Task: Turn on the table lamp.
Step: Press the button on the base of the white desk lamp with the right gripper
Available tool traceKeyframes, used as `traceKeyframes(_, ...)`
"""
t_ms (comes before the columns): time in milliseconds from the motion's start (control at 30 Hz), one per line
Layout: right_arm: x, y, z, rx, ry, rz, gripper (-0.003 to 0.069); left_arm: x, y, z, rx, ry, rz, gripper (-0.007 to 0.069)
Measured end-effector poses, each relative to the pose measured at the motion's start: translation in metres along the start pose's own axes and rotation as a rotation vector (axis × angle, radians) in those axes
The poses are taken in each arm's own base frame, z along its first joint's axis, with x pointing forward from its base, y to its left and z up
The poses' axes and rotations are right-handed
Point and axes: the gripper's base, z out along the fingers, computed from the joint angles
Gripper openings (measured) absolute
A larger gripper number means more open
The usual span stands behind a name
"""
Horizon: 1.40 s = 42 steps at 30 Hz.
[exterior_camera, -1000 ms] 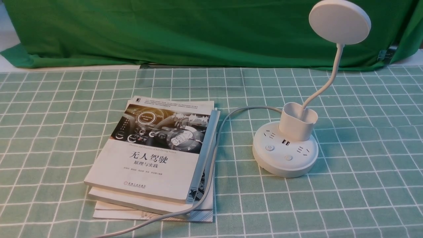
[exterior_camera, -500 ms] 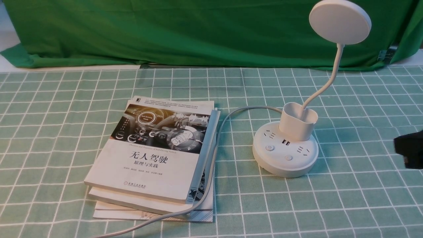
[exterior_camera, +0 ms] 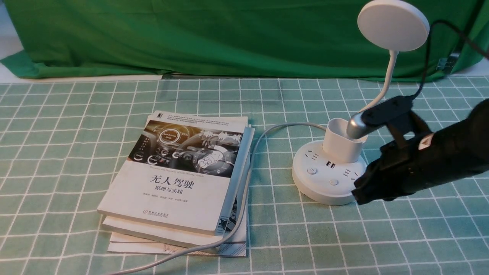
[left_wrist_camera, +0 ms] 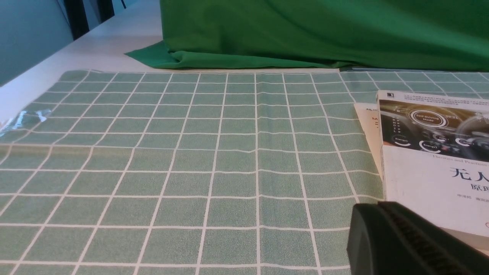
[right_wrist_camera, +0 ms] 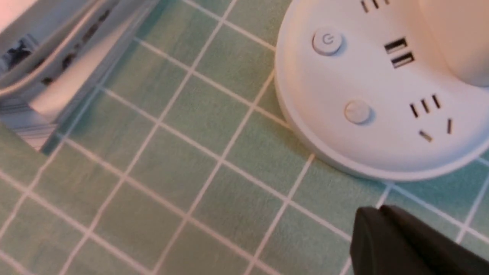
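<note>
The white table lamp (exterior_camera: 323, 187) stands right of centre, its disc head (exterior_camera: 393, 25) raised high on the bendy neck and unlit. Two round buttons sit on the front of the base: a power-symbol button (exterior_camera: 312, 170) and a plain button (exterior_camera: 334, 182). My right gripper (exterior_camera: 357, 195) is shut and empty, its tip low at the right front edge of the base. In the right wrist view the lamp base (right_wrist_camera: 382, 88) fills the far side and the right gripper (right_wrist_camera: 376, 214) hangs just short of its rim. My left gripper (left_wrist_camera: 376, 208) is shut and empty, out of the front camera's view.
A stack of books (exterior_camera: 175, 179) lies left of the lamp on the green checked cloth. The lamp's grey cord (exterior_camera: 246, 183) runs along the books' right edge to the front edge. A green backdrop (exterior_camera: 229, 38) hangs behind. My right arm (exterior_camera: 439, 156) covers the base's right side.
My right arm has come in from the right edge and travelled left, and its shut tip now sits by the lamp base. The lamp and the books have not moved.
</note>
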Motion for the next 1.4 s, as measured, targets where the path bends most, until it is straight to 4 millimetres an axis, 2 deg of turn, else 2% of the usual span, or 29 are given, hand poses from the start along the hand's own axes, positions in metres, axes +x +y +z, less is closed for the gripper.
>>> traceKeyframes(133, -0.003, -0.006, 0.029, 0.02, 0.012, 0.013, 0.0034, 0.0, 0.0, 0.0, 0.0, 0.0, 0.0, 0.0021)
traceKeyframes(233, -0.005, -0.009, 0.04, 0.042, -0.008, 0.017, 0.0034, 0.0, 0.0, 0.0, 0.0, 0.0, 0.0, 0.0021)
traceKeyframes(400, -0.01, -0.013, 0.042, 0.077, -0.07, 0.022, 0.0034, 0.0, 0.0, 0.0, 0.0, 0.0, 0.0, 0.0021)
traceKeyframes(733, -0.017, -0.001, 0.045, 0.073, -0.12, 0.007, 0.0034, 0.0, 0.0, 0.0, 0.0, 0.0, 0.0, 0.0021)
traceKeyframes(1000, -0.012, -0.003, 0.06, 0.072, -0.086, 0.011, 0.0037, 0.0, 0.0, 0.0, 0.0, 0.0, 0.0, 0.0021)
traceKeyframes(1400, -0.012, -0.003, 0.061, 0.072, -0.083, 0.008, 0.0038, 0.0, 0.0, 0.0, 0.0, 0.0, 0.0, 0.0021)
